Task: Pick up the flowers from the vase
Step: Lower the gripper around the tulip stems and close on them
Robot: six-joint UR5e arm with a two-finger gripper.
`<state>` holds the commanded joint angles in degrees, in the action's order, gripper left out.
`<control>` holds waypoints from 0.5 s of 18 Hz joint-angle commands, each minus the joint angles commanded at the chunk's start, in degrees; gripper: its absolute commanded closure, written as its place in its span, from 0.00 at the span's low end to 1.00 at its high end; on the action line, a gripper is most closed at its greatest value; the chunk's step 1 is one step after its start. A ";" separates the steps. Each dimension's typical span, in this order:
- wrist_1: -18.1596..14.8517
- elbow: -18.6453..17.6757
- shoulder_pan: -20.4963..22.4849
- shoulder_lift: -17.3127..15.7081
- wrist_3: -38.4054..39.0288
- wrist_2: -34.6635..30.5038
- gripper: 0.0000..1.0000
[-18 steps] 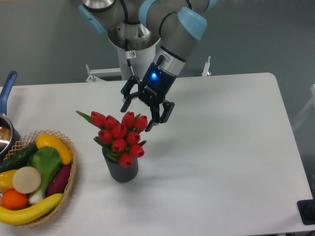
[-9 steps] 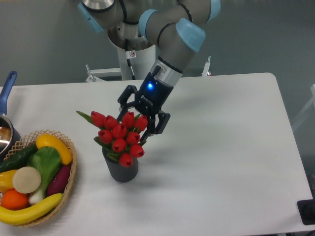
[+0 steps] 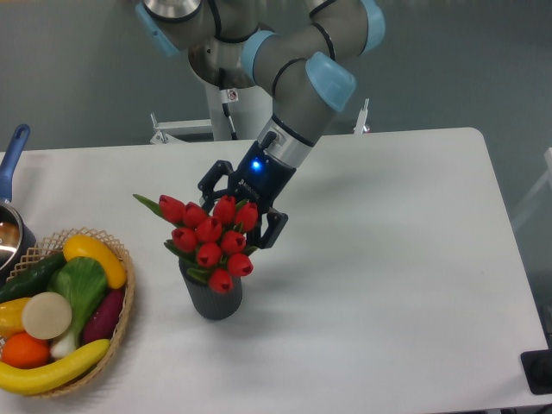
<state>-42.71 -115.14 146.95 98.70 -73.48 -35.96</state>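
at the far left edge the blue handle [image 3: 15,148] of a metal pot [image 3: 10,237] shows, and below it a wicker basket [image 3: 121,315] with banana, cucumber and other fruit and vegetables sits on the white bench [image 3: 388,285]. they are well apart from the work, so i think they are in little danger.

next, to the right, the vase [image 3: 212,295] stands upright on the bench, and the flowers [image 3: 210,235] are in it, their red buds leaning a little to the left above the mouth.

behind the top of the bunch is the gripper [image 3: 237,211]. the fingers are spread open, one dark finger showing left of the upper buds and one at the right, near the bud edge, and they hold nothing. how deep they reach behind the flowers i cannot tell from this view.

the risks i see: the fingers sit at the height of the buds, not at the stems, so closing here may crush buds or catch only some of them. the vase is small, so a sideways push could tip it. if the stems sit tight, lifting could carry the vase up too.
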 joint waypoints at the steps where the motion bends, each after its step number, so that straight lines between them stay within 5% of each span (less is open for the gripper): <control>1: 0.00 0.00 0.00 0.17 0.00 0.62 0.00; 9: 0.35 0.09 0.18 2.28 -0.09 2.12 0.00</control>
<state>-42.37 -115.05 147.13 100.98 -73.56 -33.84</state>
